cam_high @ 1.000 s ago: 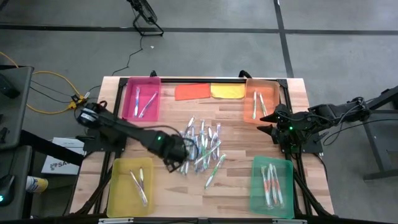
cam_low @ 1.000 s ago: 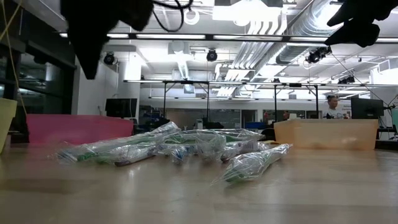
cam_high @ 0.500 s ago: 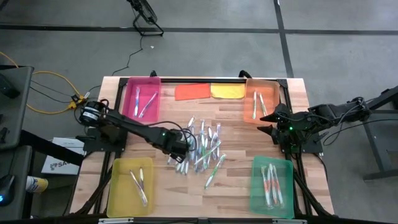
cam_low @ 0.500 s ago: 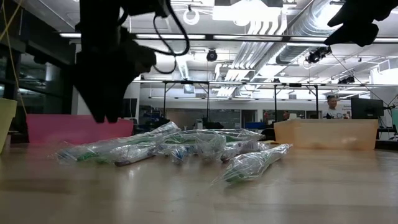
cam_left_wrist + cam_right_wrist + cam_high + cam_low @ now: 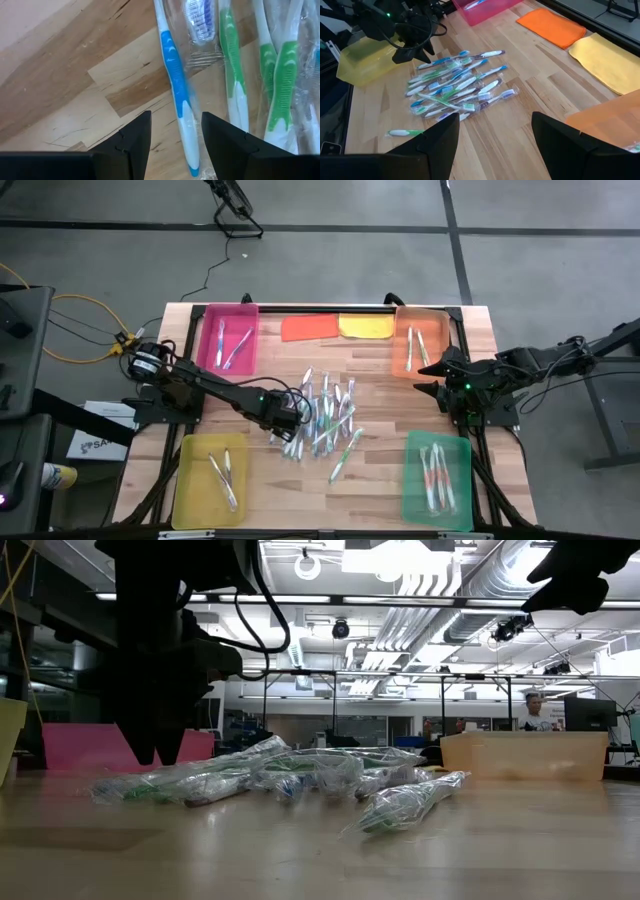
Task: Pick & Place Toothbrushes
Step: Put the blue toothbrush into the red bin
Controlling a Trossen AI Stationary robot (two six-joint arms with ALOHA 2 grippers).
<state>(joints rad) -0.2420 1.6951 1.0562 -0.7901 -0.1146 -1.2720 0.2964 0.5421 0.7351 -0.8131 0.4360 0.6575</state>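
A loose pile of wrapped toothbrushes [image 5: 325, 415] lies on the middle of the table; it also shows in the low view [image 5: 290, 778] and the right wrist view [image 5: 455, 85]. My left gripper [image 5: 296, 417] is down at the pile's left edge, open. Its fingers [image 5: 131, 142] stand on either side of a blue-and-white toothbrush [image 5: 176, 95] in a clear wrapper; I see no touch. In the low view its tips [image 5: 160, 752] hang just above the wood. My right gripper [image 5: 428, 385] waits open near the orange tray, above the table.
Four trays hold a few brushes each: pink [image 5: 230, 335] far left, orange [image 5: 420, 340] far right, yellow [image 5: 210, 480] near left, green [image 5: 437, 477] near right. An orange cloth [image 5: 308, 327] and a yellow cloth [image 5: 366, 326] lie at the far edge. One green brush [image 5: 345, 455] lies apart from the pile.
My left gripper has come down from high above the table to just over the wood at the pile's left edge, shifting a little toward the far edge. The pile has not moved.
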